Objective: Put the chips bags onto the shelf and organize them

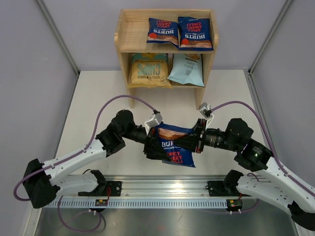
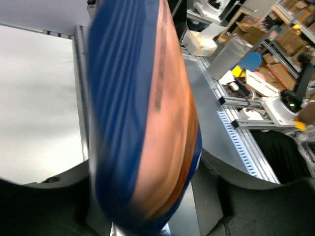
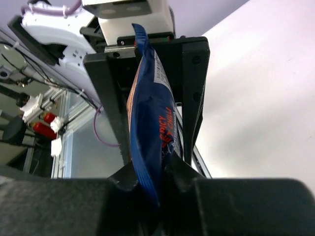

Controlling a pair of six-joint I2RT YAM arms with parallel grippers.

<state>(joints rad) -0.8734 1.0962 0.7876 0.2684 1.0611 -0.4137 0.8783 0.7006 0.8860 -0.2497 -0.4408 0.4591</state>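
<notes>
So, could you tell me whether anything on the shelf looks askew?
The tan-and-teal crinkly chips bag slumps forward over the front edge of the light wooden shelf, lower tier, and the left dark blue Burts bag above sits slightly skewed. Nothing looks spilled or torn.

Held Burts bag (image 2: 142, 123): left wrist view gives only a smear of blue and orange, print unreadable, top and bottom off the frame.
Bag's lower edge: right wrist view, gone behind the right gripper (image 3: 150, 183).
Left gripper (image 1: 160, 145): top view, fingertips out of sight against the bag.
Tan bag (image 1: 147, 73), pale blue bag (image 1: 187, 70): tops lost under the shelf (image 1: 125, 37) upper board.
Right arm (image 1: 275, 182): base cut by the corner.
</notes>
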